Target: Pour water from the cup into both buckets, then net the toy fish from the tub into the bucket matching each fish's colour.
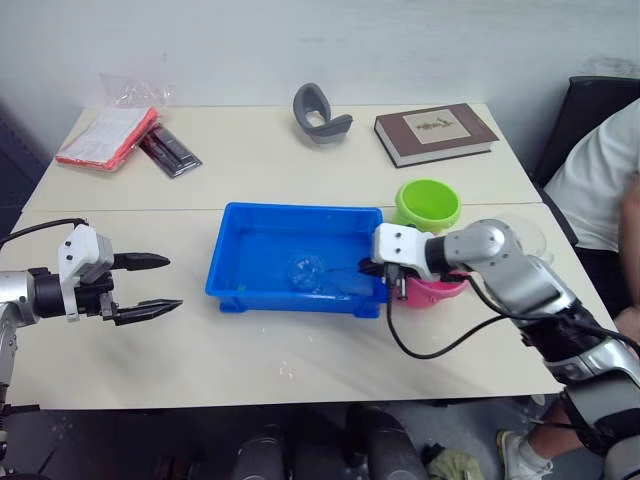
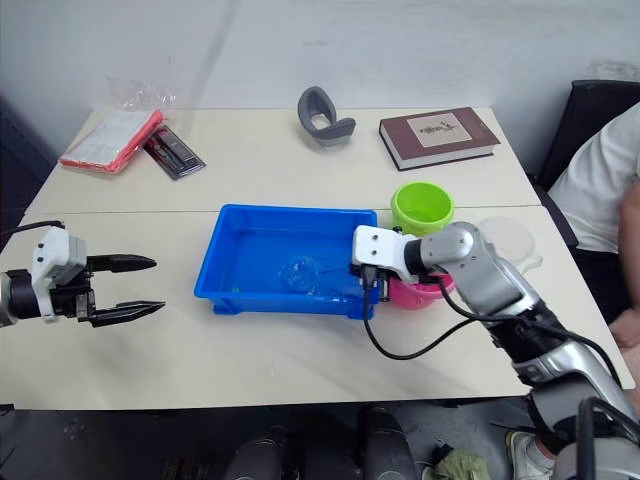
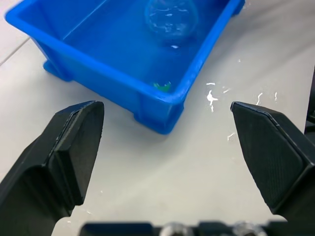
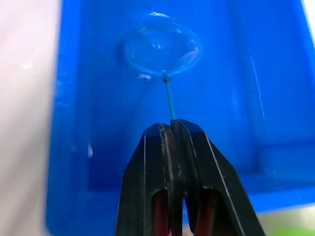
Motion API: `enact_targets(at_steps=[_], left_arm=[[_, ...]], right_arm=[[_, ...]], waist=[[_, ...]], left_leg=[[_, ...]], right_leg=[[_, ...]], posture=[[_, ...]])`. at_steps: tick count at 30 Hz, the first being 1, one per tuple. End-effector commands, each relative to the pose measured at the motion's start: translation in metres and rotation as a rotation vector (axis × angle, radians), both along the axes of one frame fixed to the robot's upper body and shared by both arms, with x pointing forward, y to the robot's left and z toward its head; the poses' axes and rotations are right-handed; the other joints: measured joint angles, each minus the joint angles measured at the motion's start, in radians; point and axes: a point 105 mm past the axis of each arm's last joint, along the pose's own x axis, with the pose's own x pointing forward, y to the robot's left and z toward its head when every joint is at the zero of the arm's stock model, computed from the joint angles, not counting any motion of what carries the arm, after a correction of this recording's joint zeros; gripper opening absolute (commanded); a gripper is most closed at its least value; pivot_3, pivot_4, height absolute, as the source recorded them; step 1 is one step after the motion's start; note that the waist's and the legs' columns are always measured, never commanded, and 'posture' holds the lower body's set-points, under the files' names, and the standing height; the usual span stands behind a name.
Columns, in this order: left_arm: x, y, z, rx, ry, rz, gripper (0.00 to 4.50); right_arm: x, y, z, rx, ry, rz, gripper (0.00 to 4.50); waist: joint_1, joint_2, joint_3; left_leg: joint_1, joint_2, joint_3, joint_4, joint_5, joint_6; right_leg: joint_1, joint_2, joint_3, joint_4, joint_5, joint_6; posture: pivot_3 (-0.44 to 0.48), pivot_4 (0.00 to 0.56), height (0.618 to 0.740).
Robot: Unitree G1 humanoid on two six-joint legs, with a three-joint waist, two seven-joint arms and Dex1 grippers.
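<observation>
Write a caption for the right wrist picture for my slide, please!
Right gripper fingers shut on the net, its hoop dipped in the blue tub.

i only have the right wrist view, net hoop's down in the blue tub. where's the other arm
Observer: The left gripper hovers over bare table on the robot's left of the tub, open, holding nothing.
Operator: any fish near my net
Observer: One green fish lies in the tub's corner nearest the left gripper, well away from the net.
Operator: where are the buckets
Observer: The pink bucket is right beside the right gripper, just outside the tub's right end. The green bucket sits behind it, farther from the robot.
</observation>
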Motion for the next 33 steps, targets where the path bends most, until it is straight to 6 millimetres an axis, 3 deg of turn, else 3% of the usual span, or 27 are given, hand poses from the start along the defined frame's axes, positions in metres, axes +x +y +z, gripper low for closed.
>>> enact_targets(at_steps=[1,7,13,22,25,30,33], left_arm=[[-0.004,0.002,0.009,0.023,-0.037,0.002,4.44],[-0.007,0.0,0.005,0.028,-0.029,0.009,4.44],[-0.008,0.004,0.008,0.042,-0.037,0.026,4.44],[-0.002,-0.002,0.014,0.006,-0.062,0.032,4.44],[0.0,-0.005,0.016,-0.008,-0.067,0.029,4.44],[0.002,-0.006,0.017,0.008,-0.068,0.022,4.44],[0.002,-0.003,0.018,0.013,-0.073,0.031,4.44]], right_arm=[[0.004,0.014,0.001,-0.064,-0.011,0.036,0.0],[-0.005,0.051,-0.007,-0.067,0.057,0.125,0.0],[-0.02,0.086,-0.001,-0.001,0.096,0.22,0.0],[-0.023,0.099,-0.001,0.102,0.164,0.193,0.0],[-0.027,0.11,0.006,0.242,0.237,0.188,0.0],[-0.026,0.104,0.006,0.247,0.268,0.194,0.0],[-0.025,0.092,0.016,0.282,0.271,0.196,0.0]], waist=[[-0.001,0.0,0.0],[-0.003,0.0,0.0],[-0.004,0.0,0.0],[-0.007,-0.001,0.0],[-0.009,-0.001,0.0],[-0.023,-0.001,0.0],[-0.026,-0.001,0.0]], left_leg=[[-0.001,0.0,0.001,0.0,0.0,0.0],[-0.001,0.001,0.002,0.0,0.001,-0.001],[-0.001,0.001,0.002,0.0,0.001,-0.001],[-0.001,0.001,0.002,0.0,0.0,-0.001],[-0.001,0.001,0.002,-0.001,0.0,-0.002],[-0.001,0.001,0.003,-0.001,0.0,-0.002],[-0.001,0.001,0.003,-0.001,0.0,-0.002]], right_leg=[[-0.002,0.0,0.0,0.001,0.0,0.0],[-0.003,0.002,0.001,0.003,0.0,-0.001],[-0.003,0.002,0.002,0.003,0.0,-0.001],[-0.004,0.002,0.001,0.003,0.0,-0.001],[-0.004,0.002,0.001,0.003,-0.001,-0.001],[-0.004,0.003,0.002,0.003,-0.001,-0.001],[-0.004,0.003,0.002,0.003,-0.001,-0.001]], posture=[[0.0,0.15,0.74],[0.0,0.15,0.74],[0.0,0.15,0.74],[0.0,0.15,0.74],[0.0,0.15,0.74],[0.0,0.15,0.74],[0.0,0.15,0.74]])
